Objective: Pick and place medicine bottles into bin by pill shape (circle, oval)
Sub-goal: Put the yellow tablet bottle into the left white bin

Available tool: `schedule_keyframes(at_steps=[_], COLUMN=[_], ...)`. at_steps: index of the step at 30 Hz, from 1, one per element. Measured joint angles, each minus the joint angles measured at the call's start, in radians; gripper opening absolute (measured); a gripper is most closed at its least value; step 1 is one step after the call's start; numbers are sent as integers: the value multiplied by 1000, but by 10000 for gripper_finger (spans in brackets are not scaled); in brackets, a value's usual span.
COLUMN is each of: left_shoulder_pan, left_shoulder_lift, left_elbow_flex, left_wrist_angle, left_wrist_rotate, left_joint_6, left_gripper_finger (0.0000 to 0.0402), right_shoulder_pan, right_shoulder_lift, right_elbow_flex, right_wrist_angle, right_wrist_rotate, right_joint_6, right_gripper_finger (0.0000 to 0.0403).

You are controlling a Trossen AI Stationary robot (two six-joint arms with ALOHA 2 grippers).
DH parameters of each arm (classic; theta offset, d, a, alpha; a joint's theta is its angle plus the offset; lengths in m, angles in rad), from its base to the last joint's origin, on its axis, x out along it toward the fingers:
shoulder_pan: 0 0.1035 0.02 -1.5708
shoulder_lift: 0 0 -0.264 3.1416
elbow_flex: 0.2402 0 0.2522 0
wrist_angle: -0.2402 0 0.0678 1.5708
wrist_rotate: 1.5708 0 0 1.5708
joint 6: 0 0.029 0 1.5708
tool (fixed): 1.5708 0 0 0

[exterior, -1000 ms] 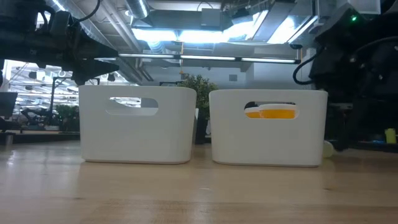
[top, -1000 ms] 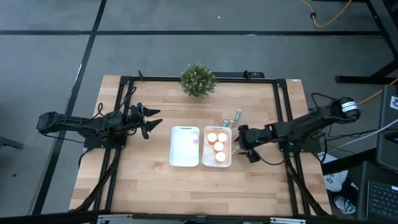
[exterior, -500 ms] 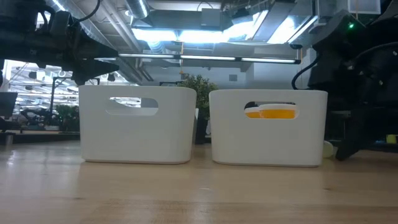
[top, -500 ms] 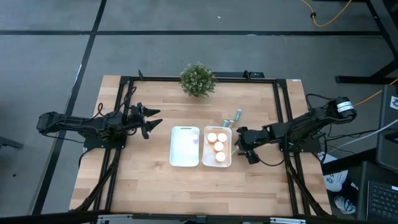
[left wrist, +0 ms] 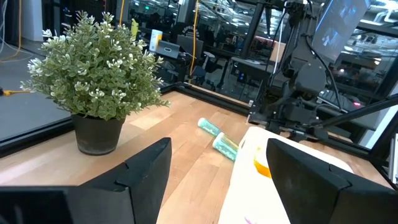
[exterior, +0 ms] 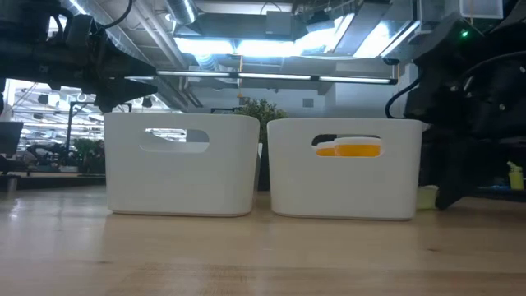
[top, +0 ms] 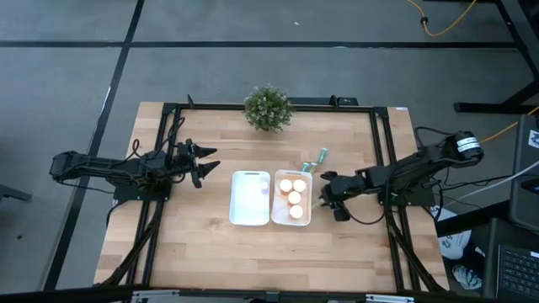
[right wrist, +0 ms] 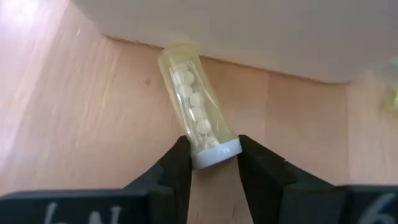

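Observation:
A pale yellow-green medicine bottle [right wrist: 193, 106] with round white pills and a white cap lies on the table beside the right white bin [top: 292, 220]. My right gripper [right wrist: 214, 171] is shut on it; the high view shows this gripper [top: 324, 198] just right of that bin. The right bin holds orange bottles with white caps [top: 292, 198]. The left white bin [top: 250, 219] stands next to it. Two teal bottles [top: 316, 160] lie on the table behind the right bin. My left gripper [top: 205, 164] waits open, level, left of the bins. My right gripper pinches the bottle's white cap end [right wrist: 214, 155] between its two fingers. The fingers slant down from the table's right side, and the bottle points away from them. The bottle lies on the wood, its far end [right wrist: 177, 53] against the right bin's wall.
A potted plant [top: 269, 108] stands at the far middle of the table. A black frame [top: 383, 160] runs around the work area. Bare wood lies in front of the bins, toward the near edge.
My right gripper has shut on the bottle's cap and rolled a little. The right bin has slid a short way toward the left bin, narrowing the gap between them.

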Motion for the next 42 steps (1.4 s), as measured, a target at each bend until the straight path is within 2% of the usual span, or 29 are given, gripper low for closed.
schedule_keyframes(at_steps=[4, 7, 11, 15, 18, 22, 29, 31, 36, 42], left_shoulder_pan=[0, 0, 0, 0, 0, 0, 0, 0, 0, 0], left_shoulder_lift=[0, 0, 0, 0, 0, 0, 0, 0, 0, 0], left_elbow_flex=[0, 0, 0, 0, 0, 0, 0, 0, 0, 0], left_wrist_angle=[0, 0, 0, 0, 0, 0, 0, 0, 0, 0], left_wrist_rotate=[0, 0, 0, 0, 0, 0, 0, 0, 0, 0], left_joint_6=[0, 0, 0, 0, 0, 0, 0, 0, 0, 0], left_gripper_finger=[255, 255, 255, 255, 255, 255, 255, 255, 255, 255], right_shoulder_pan=[23, 53, 110, 166, 202, 233, 260, 283, 335, 392], right_shoulder_lift=[-45, -92, -118, -77, -6, 115, 300, 330, 345, 349], right_elbow_flex=[0, 39, 163, 338, 452, 555, 584, 584, 584, 584], right_wrist_angle=[-78, -215, -499, -789, -962, -1098, -1135, -1122, -1060, -987], right_wrist_rotate=[-2, 10, 63, 82, 29, -127, -491, -564, -611, -723], right_joint_6=[74, 151, 284, 527, 695, 836, 993, 1022, 1145, 1324], right_gripper_finger=[120, 121, 117, 118, 118, 118, 118, 118, 118, 118])
